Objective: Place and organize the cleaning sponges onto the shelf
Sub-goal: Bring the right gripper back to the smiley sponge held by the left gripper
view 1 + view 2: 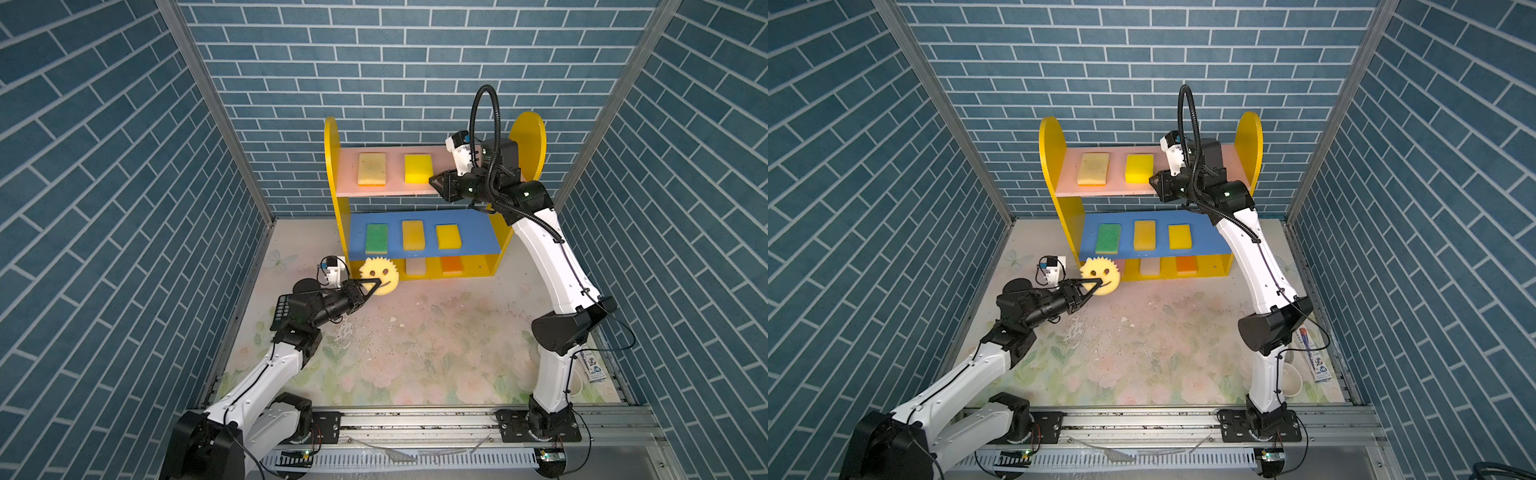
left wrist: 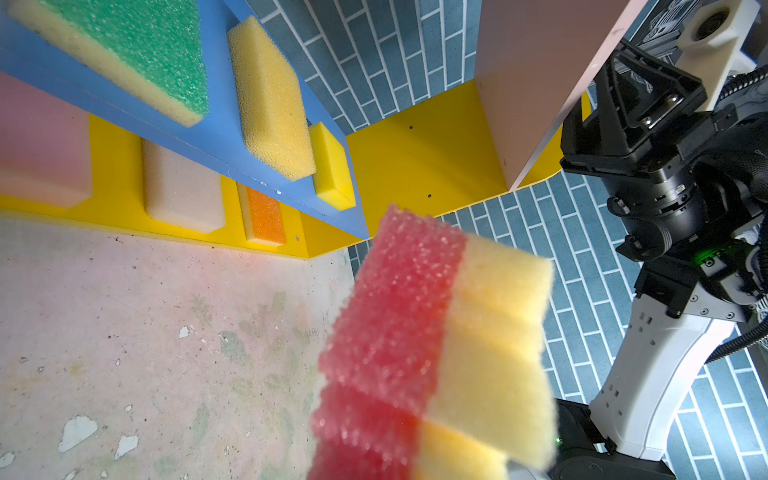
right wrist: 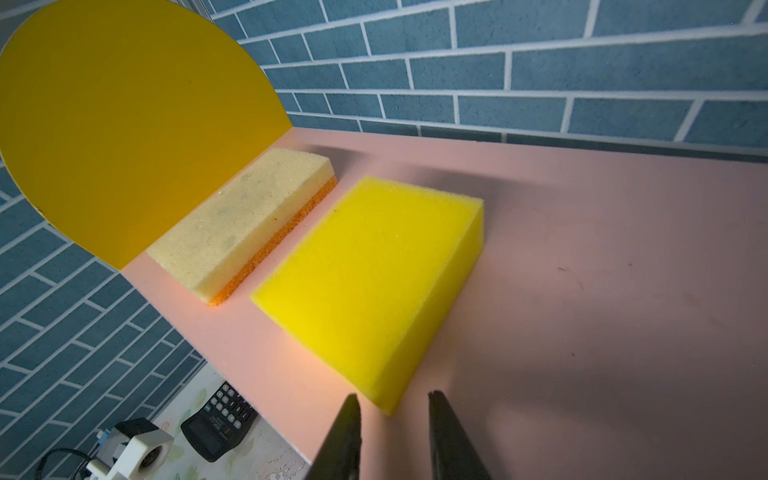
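left gripper [image 1: 371, 286] is clamped on the rim of the smiley sponge [image 1: 379, 272], holding it just in front of the shelf [image 1: 331, 158], by the left end of its yellow base. it looks like the last one out, since eight rectangles lie on the boards. being round it has no long axis, and its face is turned up with the red backing down. next move, i'd say: lift it to the bare right part of the pink top board [image 3: 602, 291] and lay it flat. right gripper [image 3: 392, 395] hovers there, jaws parted and empty, just beside the yellow sponge [image 3: 370, 266]. that one lies flat, long axis front to back.
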